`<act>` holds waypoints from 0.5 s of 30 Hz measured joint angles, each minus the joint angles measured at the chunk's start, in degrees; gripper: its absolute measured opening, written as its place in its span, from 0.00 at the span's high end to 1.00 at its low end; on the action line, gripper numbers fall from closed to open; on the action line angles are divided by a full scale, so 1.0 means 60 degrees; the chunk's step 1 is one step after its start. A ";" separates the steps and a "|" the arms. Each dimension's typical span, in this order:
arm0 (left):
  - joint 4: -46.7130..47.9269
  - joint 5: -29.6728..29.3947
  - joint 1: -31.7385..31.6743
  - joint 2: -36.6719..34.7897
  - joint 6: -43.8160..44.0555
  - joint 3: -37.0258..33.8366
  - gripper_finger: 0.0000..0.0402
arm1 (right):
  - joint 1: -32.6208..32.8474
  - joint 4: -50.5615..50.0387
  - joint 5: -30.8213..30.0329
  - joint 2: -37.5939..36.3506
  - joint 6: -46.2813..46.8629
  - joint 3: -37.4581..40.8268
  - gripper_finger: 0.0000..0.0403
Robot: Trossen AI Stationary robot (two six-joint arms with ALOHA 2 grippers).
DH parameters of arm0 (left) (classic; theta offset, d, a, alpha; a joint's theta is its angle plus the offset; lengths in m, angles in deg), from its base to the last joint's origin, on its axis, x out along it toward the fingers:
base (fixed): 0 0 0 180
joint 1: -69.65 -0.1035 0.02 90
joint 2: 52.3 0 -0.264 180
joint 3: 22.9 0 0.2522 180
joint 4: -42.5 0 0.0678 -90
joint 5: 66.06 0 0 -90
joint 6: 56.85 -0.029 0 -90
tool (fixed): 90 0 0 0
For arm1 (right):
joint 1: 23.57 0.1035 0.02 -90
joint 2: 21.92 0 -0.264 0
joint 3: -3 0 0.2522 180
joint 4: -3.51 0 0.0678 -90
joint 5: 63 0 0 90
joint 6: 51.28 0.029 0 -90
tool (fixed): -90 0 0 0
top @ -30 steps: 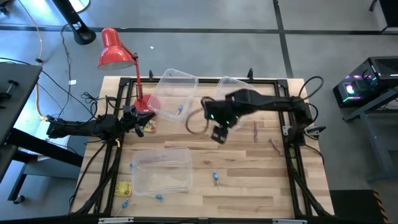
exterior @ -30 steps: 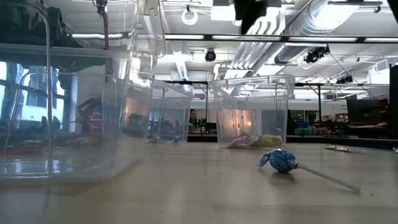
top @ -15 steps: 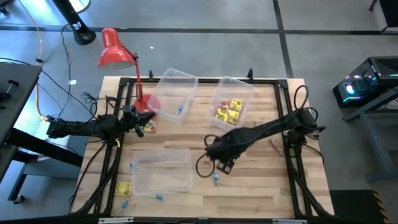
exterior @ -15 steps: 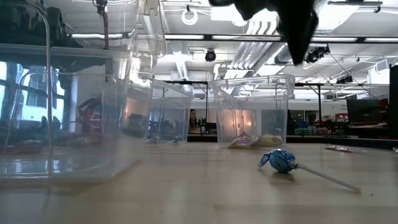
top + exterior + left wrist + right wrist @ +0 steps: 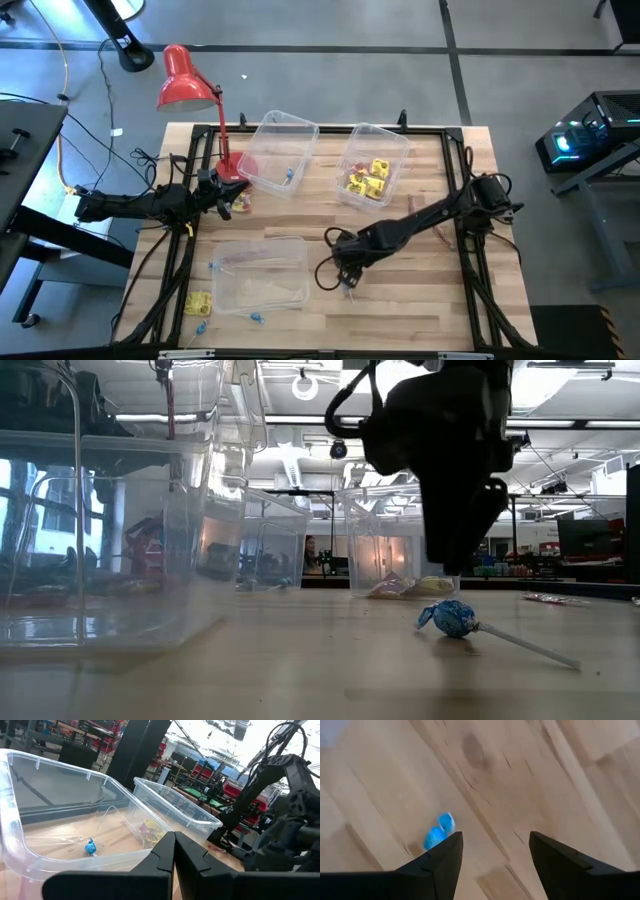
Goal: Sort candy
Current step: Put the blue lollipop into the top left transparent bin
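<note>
High view: the right gripper (image 5: 347, 277) is hovering over the wooden table (image 5: 420, 310), just above a blue candy (image 5: 349, 290) lying on the open boards in front of the bin of yellow candy (image 5: 367, 178). Its jaws are standing released, with the blue candy (image 5: 439, 832) sitting off to one side of the gap rather than centred. The risk I am judging: closing from here could clip the wrapper edge or nudge the piece away, because the fingers (image 5: 437, 867) are not straddling it. At table level the blue candy (image 5: 448, 617) is looking like a small crinkled ball with a thin pale stick. The left gripper (image 5: 174, 855) is waiting, clenched and empty, beside the bin holding one blue piece (image 5: 90, 848).
</note>
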 joint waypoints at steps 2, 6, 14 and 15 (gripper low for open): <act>0.0000 0.0000 0.0001 0.0000 0.0000 0.0000 1.00 | 0.0056 0.0634 0.0001 0.0000 0.0372 0.0243 0.44; 0.0000 0.0000 0.0001 0.0000 0.0000 0.0000 1.00 | 0.0172 0.0869 0.0008 0.0018 0.1004 0.0568 0.44; 0.0000 -0.0003 0.0001 0.0000 0.0000 0.0000 1.00 | 0.0513 0.2164 0.0513 0.0033 0.1744 0.0808 0.44; 0.0000 -0.0004 -0.0001 0.0000 0.0000 0.0000 1.00 | 0.0542 0.2468 0.0603 0.0033 0.1737 0.0808 0.44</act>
